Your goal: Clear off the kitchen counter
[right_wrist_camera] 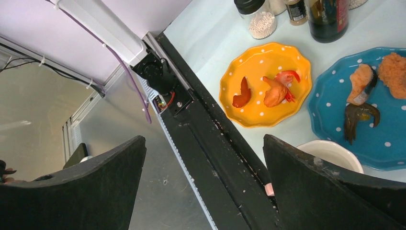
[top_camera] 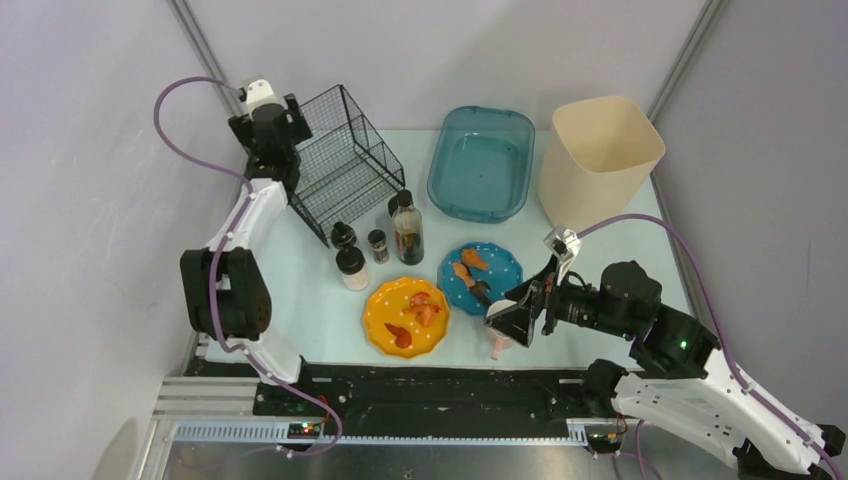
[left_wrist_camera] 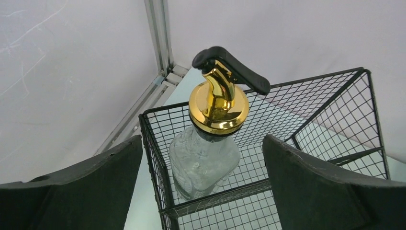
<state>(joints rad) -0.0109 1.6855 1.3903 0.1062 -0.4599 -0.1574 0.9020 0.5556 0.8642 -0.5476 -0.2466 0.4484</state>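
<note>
Though matt, seemingly smooth kitchen counter [top_camera: 310,300]

Orange white-dotted plate [top_camera: 378,303], blue white-dotted plate [top_camera: 506,262], mint kitchen counter [top_camera: 310,290]

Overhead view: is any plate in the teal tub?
No, the teal tub is empty; the orange plate and the blue plate both lie on the kitchen counter.

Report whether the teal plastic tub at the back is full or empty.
Empty: in the top view the teal plastic tub shows only its bare bottom.
</note>
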